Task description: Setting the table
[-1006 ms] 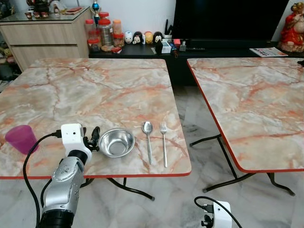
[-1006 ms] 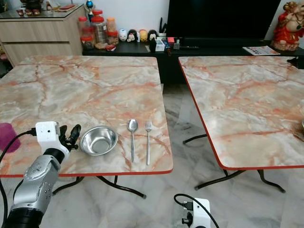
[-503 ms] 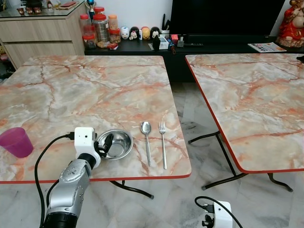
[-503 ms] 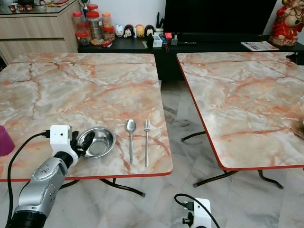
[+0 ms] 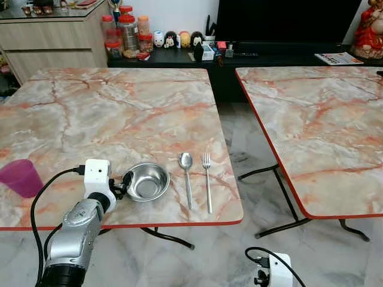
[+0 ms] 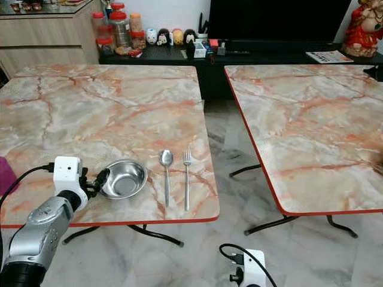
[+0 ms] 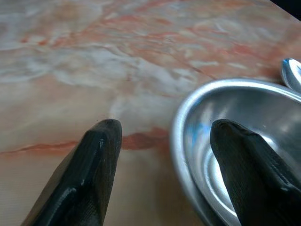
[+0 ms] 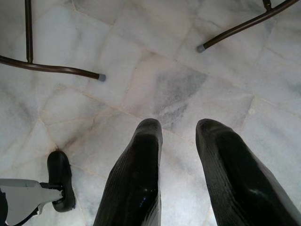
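The left arm (image 5: 75,239) has a rounded silver shell with a dark collar near the picture's edge and a white box-shaped camera housing (image 5: 97,176) at the wrist, fed by a black cable (image 5: 37,203). The left tool (image 7: 164,141) has two long, matt black fingers (image 7: 89,174) with blunt rounded tips. The right tool (image 8: 178,136) has the same black, finely ribbed fingers (image 8: 136,183), and its wrist carries a white housing (image 5: 276,266) with a black cable.

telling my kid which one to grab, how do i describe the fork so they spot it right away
Go to the left marble table, to its near edge by the right corner. A steel bowl, a spoon and the fork lie there in a row. The fork is the rightmost, nearest the table's right edge, and it has tines where the spoon beside it has a rounded end.
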Robot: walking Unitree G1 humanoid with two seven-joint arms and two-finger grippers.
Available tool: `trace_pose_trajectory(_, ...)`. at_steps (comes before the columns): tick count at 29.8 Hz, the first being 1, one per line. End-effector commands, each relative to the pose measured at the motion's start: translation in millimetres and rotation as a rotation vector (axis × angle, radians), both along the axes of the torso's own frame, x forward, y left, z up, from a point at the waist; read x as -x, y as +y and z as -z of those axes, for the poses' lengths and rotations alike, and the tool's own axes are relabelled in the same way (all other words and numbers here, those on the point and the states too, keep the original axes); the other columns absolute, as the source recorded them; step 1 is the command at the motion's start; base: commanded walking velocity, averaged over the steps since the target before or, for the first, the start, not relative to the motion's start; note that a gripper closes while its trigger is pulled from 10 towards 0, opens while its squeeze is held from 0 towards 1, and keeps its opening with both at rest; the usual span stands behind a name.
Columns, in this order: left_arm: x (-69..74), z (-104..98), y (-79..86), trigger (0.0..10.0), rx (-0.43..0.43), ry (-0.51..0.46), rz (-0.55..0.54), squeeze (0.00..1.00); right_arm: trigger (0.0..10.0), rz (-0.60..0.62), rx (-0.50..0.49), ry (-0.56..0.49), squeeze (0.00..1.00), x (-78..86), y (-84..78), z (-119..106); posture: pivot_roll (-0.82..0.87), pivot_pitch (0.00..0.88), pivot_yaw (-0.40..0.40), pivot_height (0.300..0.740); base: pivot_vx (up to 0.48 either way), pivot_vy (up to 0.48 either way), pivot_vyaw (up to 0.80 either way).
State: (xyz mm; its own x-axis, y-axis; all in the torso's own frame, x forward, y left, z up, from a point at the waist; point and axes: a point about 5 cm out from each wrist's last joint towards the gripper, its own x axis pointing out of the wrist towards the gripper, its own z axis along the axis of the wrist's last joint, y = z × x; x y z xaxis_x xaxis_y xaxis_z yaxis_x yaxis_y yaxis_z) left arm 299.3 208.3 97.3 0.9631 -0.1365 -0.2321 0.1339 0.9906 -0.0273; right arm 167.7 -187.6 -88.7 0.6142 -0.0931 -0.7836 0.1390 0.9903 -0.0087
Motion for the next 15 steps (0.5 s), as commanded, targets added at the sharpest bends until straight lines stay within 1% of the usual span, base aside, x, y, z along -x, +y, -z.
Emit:
trace_pose_trajectory(1,-0.2,3.7,-2.3,10.0,-0.016,0.042,0.041,0.0,10.0,0.005,0.0,-0.003,0.0,-2.5,-0.1,-1.0,0.05,0.0,-0.032,0.74,0.0,0.0,0.0)
trace_pose_trajectory(5,1.2,5.5,-4.4,10.0,0.014,0.06,0.06,0.0,10.0,0.007,-0.002,-0.004,0.0,-3.0,0.1,-1.2,0.04,0.0,-0.031,0.74,0.0,0.0,0.0)
trace_pose_trajectory(10,3.5,9.5,-5.3,10.0,-0.006,0.089,0.09,0.0,10.0,0.008,-0.002,-0.004,0.0,-3.2,0.3,-1.2,0.04,0.0,-0.031,0.74,0.0,0.0,0.0)
trace_pose_trajectory(15,3.5,9.6,-6.2,10.0,0.0,0.096,0.097,0.0,10.0,0.01,-0.002,-0.005,0.0,-3.2,0.0,-1.3,0.04,0.0,-0.031,0.74,0.0,0.0,0.0)
